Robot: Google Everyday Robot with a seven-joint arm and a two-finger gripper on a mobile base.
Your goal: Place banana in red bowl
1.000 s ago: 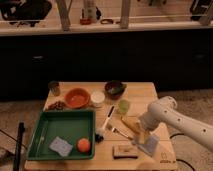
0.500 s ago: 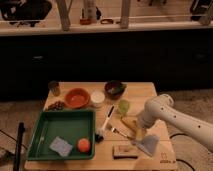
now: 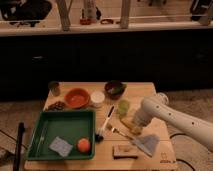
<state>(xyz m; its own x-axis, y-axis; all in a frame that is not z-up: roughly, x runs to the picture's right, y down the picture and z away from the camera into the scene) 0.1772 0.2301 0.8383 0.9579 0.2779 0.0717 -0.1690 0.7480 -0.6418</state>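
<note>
The banana [image 3: 129, 125] is yellow and lies on the wooden table right of centre, partly covered by my arm's end. My gripper [image 3: 136, 123] is at the tip of the white arm [image 3: 170, 117], which reaches in from the right, and sits right over the banana. The red bowl [image 3: 77, 98] is shallow and orange-red. It stands at the table's back left, well to the left of the gripper, and looks empty.
A green tray [image 3: 47, 131] at front left holds an orange fruit [image 3: 83, 145] and a blue sponge [image 3: 61, 146]. A white cup [image 3: 97, 98], dark bowl [image 3: 115, 88], green cup [image 3: 123, 106], brush [image 3: 106, 122], grey cloth [image 3: 146, 144] and brown block [image 3: 125, 151] surround the banana.
The arm's end has shifted a little to the left, onto the banana. Nothing else on the table has moved.
</note>
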